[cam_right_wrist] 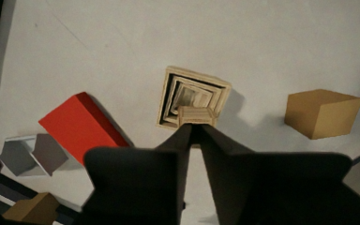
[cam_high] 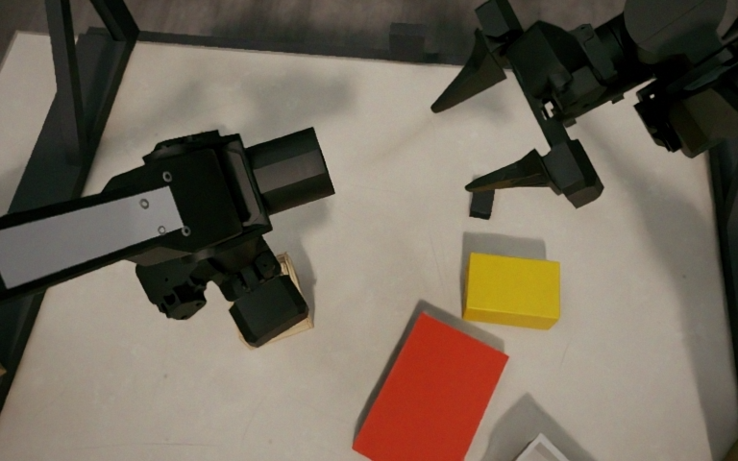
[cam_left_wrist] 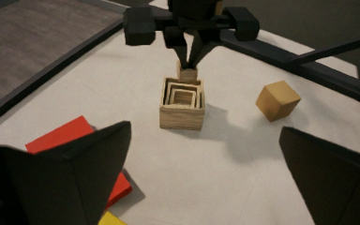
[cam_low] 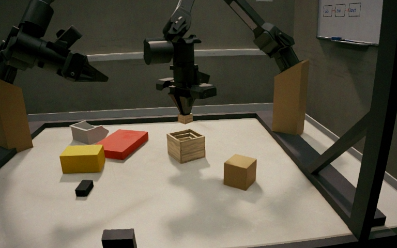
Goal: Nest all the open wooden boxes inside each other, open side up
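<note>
A stack of nested wooden boxes stands upright with its open side up in the middle of the table; it also shows in the left wrist view and the right wrist view. My right gripper is shut on the smallest wooden box and holds it in the air above the stack. That small box shows in the right wrist view and the left wrist view. In the top view the right arm hides most of the stack. My left gripper is open and empty, high over the table's left side.
A yellow block, a red flat block, a grey open tray, a small black block, a tan cube and another black block at the front edge lie on the table. Dark frame posts stand at the right.
</note>
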